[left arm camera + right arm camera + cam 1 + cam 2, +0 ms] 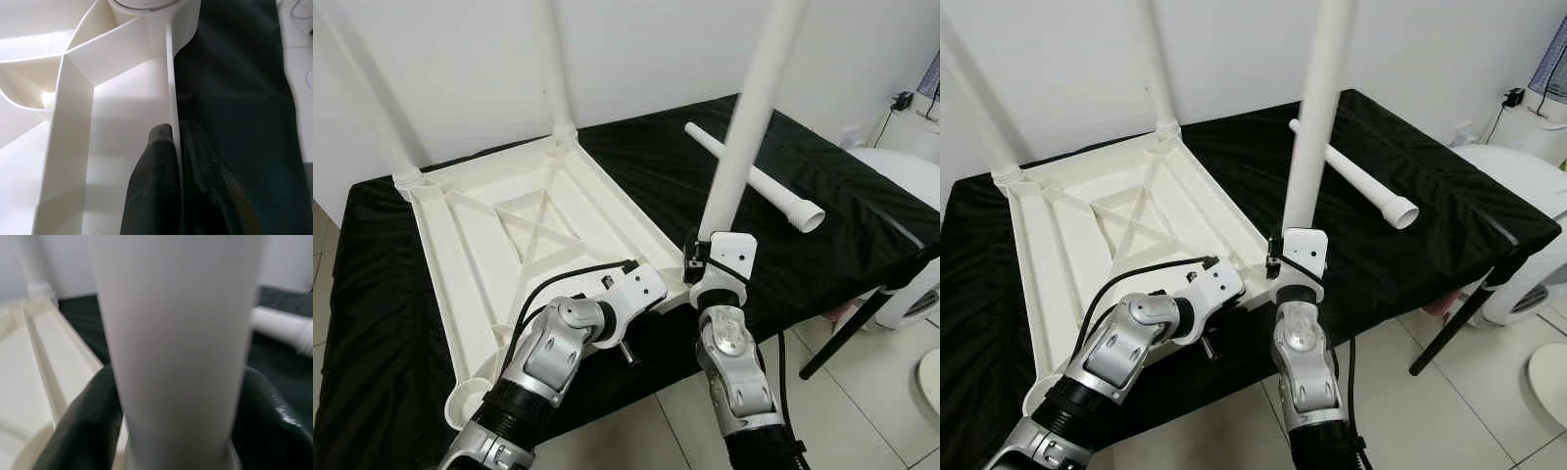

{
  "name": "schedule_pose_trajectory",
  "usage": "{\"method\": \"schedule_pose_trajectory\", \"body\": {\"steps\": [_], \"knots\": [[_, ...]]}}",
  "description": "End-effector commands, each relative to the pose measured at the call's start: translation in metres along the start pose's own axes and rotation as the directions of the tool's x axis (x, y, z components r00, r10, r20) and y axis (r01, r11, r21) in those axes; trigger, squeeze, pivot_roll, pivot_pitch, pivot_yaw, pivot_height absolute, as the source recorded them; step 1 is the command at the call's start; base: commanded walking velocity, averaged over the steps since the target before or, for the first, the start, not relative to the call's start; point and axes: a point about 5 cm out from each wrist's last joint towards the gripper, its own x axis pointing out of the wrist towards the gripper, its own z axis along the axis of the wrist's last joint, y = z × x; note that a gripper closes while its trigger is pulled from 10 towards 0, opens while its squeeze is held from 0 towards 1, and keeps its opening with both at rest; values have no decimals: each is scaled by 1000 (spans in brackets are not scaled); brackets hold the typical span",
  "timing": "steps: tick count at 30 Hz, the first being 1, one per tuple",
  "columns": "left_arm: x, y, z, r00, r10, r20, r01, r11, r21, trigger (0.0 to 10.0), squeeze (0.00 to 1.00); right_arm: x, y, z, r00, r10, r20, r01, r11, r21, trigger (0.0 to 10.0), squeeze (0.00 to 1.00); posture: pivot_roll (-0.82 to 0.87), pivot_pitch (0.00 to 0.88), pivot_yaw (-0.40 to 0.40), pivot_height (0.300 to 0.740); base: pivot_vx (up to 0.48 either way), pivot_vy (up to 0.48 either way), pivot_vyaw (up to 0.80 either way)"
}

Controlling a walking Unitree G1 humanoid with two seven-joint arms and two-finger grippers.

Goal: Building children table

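Two legs seated: far corners of upturned white tabletop (pixel 509 235), on black-draped counter (pixel 822 245).
Third leg (pixel 749 117): upright at near right corner socket, right end effector (pixel 176 426) clamped around its base.
Left end effector (pixel 176 161): pinched on tabletop's side rim, steadying.
Fourth leg (pixel 754 178): loose on counter, well apart.
Step, judged: seating third leg.
Next move calls for: turning leg to screw it in, rim held firm.
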Motion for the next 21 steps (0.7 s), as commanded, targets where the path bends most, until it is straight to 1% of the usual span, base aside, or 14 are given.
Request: {"method": "schedule_pose_trajectory", "body": {"steps": [1,11,15,16,21], "knots": [[-8,8,35,983,104,152,-116,991,68,10000,0,-6,8,-7,999,7,-41,-5,999,44,10000,1000,-81,63,80,740,0,0,0],[-7,7,36,983,99,156,-110,992,69,10000,0,-7,11,-6,999,26,-27,-24,999,47,10000,1000,-87,56,81,740,0,0,0],[-7,6,36,983,96,156,-108,992,69,10000,0,-8,12,-7,998,54,-31,-52,997,65,10000,1000,-88,55,79,740,0,0,0],[-7,5,36,983,93,156,-105,992,71,10000,0,-8,10,-6,999,47,-23,-46,998,45,10000,1000,-88,56,80,740,0,0,0],[-6,2,34,986,79,150,-92,992,82,10000,0,-8,6,-7,999,41,-24,-40,999,32,10000,1000,-92,60,83,740,0,0,0]]}}
